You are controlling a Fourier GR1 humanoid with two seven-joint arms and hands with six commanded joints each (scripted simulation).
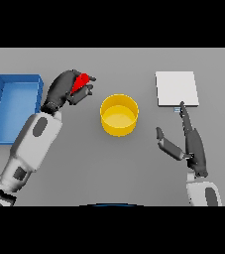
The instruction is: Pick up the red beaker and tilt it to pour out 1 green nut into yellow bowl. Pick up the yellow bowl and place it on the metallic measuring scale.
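My left hand [64, 92] is curled round the red beaker [82, 82], of which only a small red part shows between the fingers. It is held left of the yellow bowl [119, 115], not yet tipped toward the bowl. The bowl stands upright in the middle of the table; I see no nut in it. The metallic measuring scale [176, 89] is a pale square plate at the far right. My right hand [191, 141] lies open below the scale, fingers straight and pointing at its near edge, thumb spread toward the bowl.
A blue open tray [15, 106] sits at the far left, just beside my left forearm. Grey table surface [109, 168] stretches between both arms in front of the bowl.
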